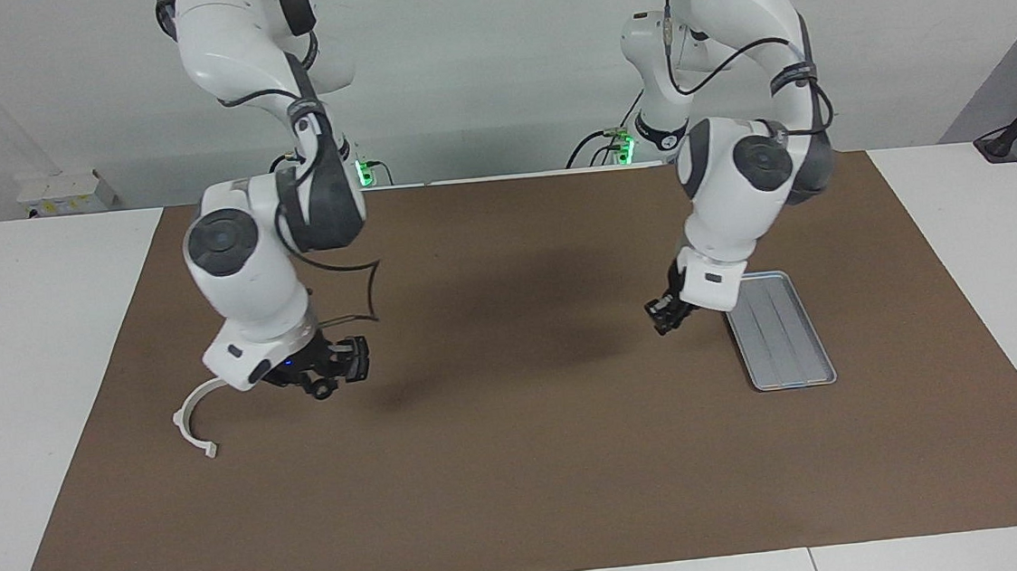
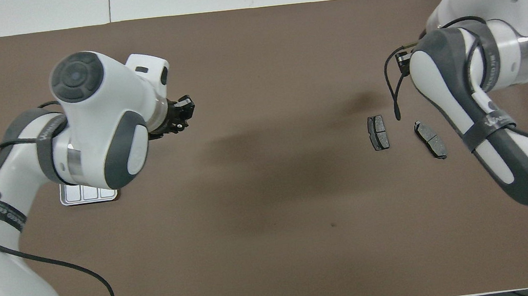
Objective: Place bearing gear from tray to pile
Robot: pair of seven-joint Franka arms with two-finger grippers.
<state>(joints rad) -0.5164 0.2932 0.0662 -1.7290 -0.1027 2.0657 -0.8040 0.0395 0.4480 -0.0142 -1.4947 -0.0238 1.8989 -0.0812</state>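
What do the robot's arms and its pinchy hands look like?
Both arms are chunky and white with dark grey round joint caps and bands. Thin black cables loop along them. The left gripper and right gripper are small and black. Green lights glow at the bases.

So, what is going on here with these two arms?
The right pincer hangs over the pile and grips a small dark bearing gear. The gear is not yet set down. The pile's dark plates lie on the mat, with the white bracket beside them. The left pincer is shut on something small and waits over the mat beside the tray, which looks empty.
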